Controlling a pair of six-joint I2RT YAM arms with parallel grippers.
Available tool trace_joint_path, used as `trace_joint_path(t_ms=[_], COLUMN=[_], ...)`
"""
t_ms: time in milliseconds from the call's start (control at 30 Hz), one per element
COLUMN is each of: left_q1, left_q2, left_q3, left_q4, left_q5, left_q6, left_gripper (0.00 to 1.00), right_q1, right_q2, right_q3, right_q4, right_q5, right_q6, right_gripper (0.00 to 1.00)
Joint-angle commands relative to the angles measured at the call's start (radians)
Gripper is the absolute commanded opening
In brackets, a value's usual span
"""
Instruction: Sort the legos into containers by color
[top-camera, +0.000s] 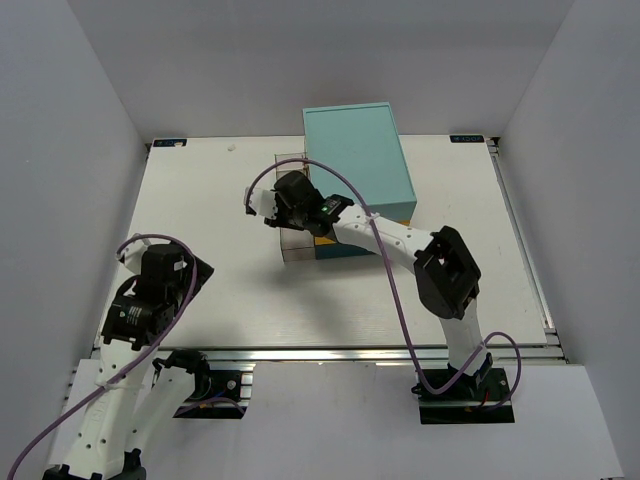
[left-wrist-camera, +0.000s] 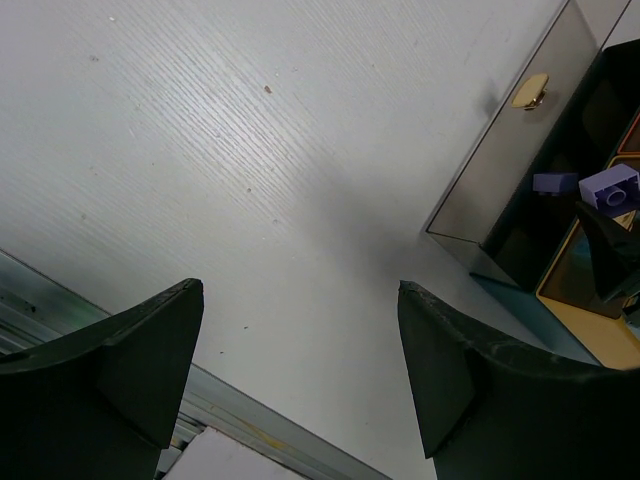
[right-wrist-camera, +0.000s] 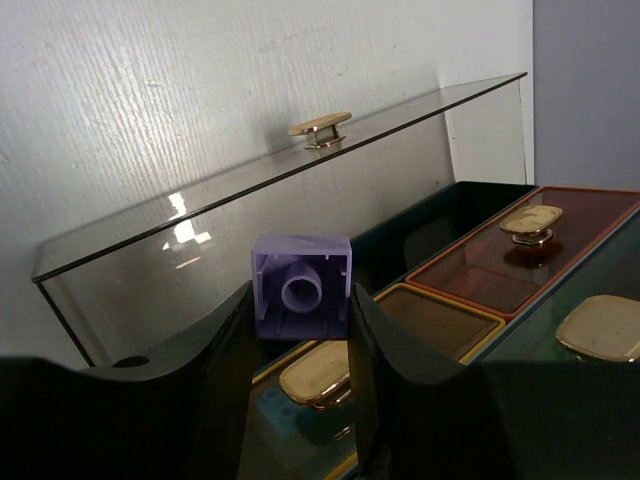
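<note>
Purple lego (right-wrist-camera: 301, 285): one small brick, hollow underside turned toward the wrist camera. It is pinched between the two fingers of the right hand (right-wrist-camera: 300, 322), which is closed on its sides. The left wrist view shows the same brick at the far right, hollow underside visible.

Position: lifted off the worktop (top-camera: 220, 200), at the mouth of a clear drawer (right-wrist-camera: 200, 250) that stands drawn out from the cabinet (top-camera: 358, 160). The drawer's gold handle (right-wrist-camera: 320, 128) lies beyond the brick. Whether the brick hangs over the drawer's inside or over its rim cannot be told.

Shut drawers (right-wrist-camera: 520, 250): orange-, yellow- and teal-fronted, each with a gold handle, just beside and below the right hand.

Left hand (left-wrist-camera: 300, 290): fingers spread wide, nothing between them. It hangs above bare worktop near the front edge, well apart from the brick.
</note>
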Motion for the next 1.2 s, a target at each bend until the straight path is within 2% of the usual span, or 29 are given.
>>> trace_joint_path(t_ms=[0, 67, 100, 133, 167, 233, 433, 533, 567, 633, 667, 733, 767, 833, 933, 967, 1033, 1067, 1133, 1167], left_q1=[-0.004, -0.004, -0.004, -0.004, -0.004, -0.004, -0.004, -0.004, -0.004, -0.004, -0.004, -0.004, -0.004, -0.004, -0.004, -0.004, -0.004, -0.004, -0.004, -0.004], left_q2=[-0.008, -0.005, -0.006, -0.002, -0.002, 0.001, 0.03, 0.05, 0.055, 0.075, 0.081, 0.102, 0.107, 0.119, 0.128, 0.138, 0.156, 0.185, 0.229, 0.287], left_q3=[-0.008, -0.011, -0.014, -0.016, -0.017, -0.026, -0.039, -0.048, -0.051, -0.054, -0.052, -0.052, -0.052, -0.054, -0.065, -0.068, -0.084, -0.092, -0.107, -0.111], left_q4=[0.013, 0.019, 0.022, 0.025, 0.031, 0.04, 0.089, 0.126, 0.146, 0.165, 0.184, 0.201, 0.218, 0.234, 0.272, 0.298, 0.336, 0.382, 0.436, 0.491], left_q5=[0.0, 0.002, 0.003, 0.005, 0.008, 0.013, 0.045, 0.063, 0.065, 0.075, 0.079, 0.082, 0.083, 0.086, 0.092, 0.095, 0.114, 0.126, 0.153, 0.186], left_q6=[-0.024, -0.022, -0.022, -0.022, -0.022, -0.019, -0.015, -0.01, -0.005, 0.001, 0.008, 0.013, 0.018, 0.019, 0.021, 0.021, 0.024, 0.027, 0.031, 0.036], left_gripper=[0.88, 0.88, 0.88, 0.88, 0.88, 0.88, 0.89, 0.88, 0.88, 0.88, 0.88, 0.88, 0.88, 0.88, 0.87, 0.87, 0.87, 0.87, 0.87, 0.87], right_q1=[-0.008, -0.005, -0.006, -0.005, -0.006, -0.005, -0.009, -0.017, -0.02, -0.035, -0.04, -0.06, -0.071, -0.085, -0.097, -0.106, -0.123, -0.135, -0.146, -0.151], right_q2=[0.008, 0.008, 0.012, 0.014, 0.014, 0.016, 0.002, -0.029, -0.038, -0.082, -0.104, -0.167, -0.185, -0.233, -0.256, -0.262, -0.296, -0.314, -0.366, -0.397], right_q3=[0.066, 0.066, 0.071, 0.071, 0.071, 0.074, 0.1, 0.129, 0.149, 0.142, 0.099, 0.047, -0.01, -0.061, -0.084, -0.089, -0.13, -0.151, -0.202, -0.216], right_q4=[-0.027, -0.037, -0.042, -0.053, -0.057, -0.063, -0.077, -0.115, -0.126, -0.12, -0.094, -0.009, 0.031, 0.155, 0.252, 0.339, 0.432, 0.525, 0.596, 0.643], right_q5=[0.041, 0.037, 0.037, 0.035, 0.029, 0.026, -0.047, -0.213, -0.336, -0.466, -0.577, -0.697, -0.788, -0.848, -0.793, -0.713, -0.649, -0.602, -0.557, -0.487], right_q6=[-0.082, -0.099, -0.112, -0.117, -0.12, -0.125, -0.088, -0.038, 0.002, 0.024, 0.047, 0.053, 0.071, 0.11, 0.245, 0.293, 0.404, 0.421, 0.452, 0.461], right_gripper=[0.31, 0.41, 0.54, 0.61, 0.71, 0.78, 0.78, 0.76, 0.75, 0.72, 0.68, 0.63, 0.55, 0.44, 0.0, 0.0, 0.0, 0.0, 0.0, 0.0])
